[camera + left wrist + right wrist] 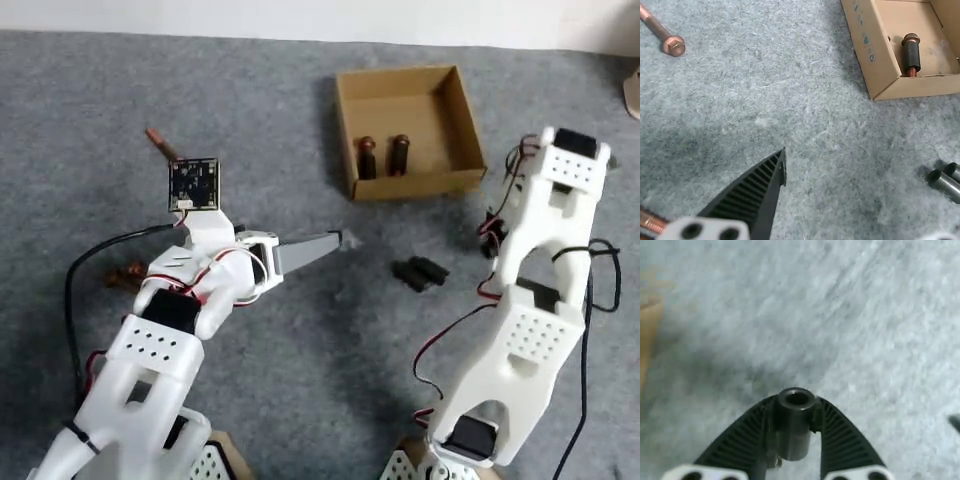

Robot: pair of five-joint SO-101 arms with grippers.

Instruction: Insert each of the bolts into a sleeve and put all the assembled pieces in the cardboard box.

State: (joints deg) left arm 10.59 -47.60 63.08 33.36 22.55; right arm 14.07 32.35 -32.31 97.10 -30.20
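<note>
The right gripper (795, 403) grips a dark sleeve (794, 432) between its two black ribbed fingers (842, 442), one pressed to each side. The sleeve stands on end, its open round bore facing the camera. Grey carpet (840, 315) lies beneath and all around the sleeve. Well off to one side of it is a blurred tan edge (647, 335); off to the other side, a small dark shape (955, 422), too cropped to identify.

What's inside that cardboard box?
Two assembled pieces, bolts in dark sleeves, lie side by side on the floor of the cardboard box. Its near wall hides a thin strip of floor.
</note>
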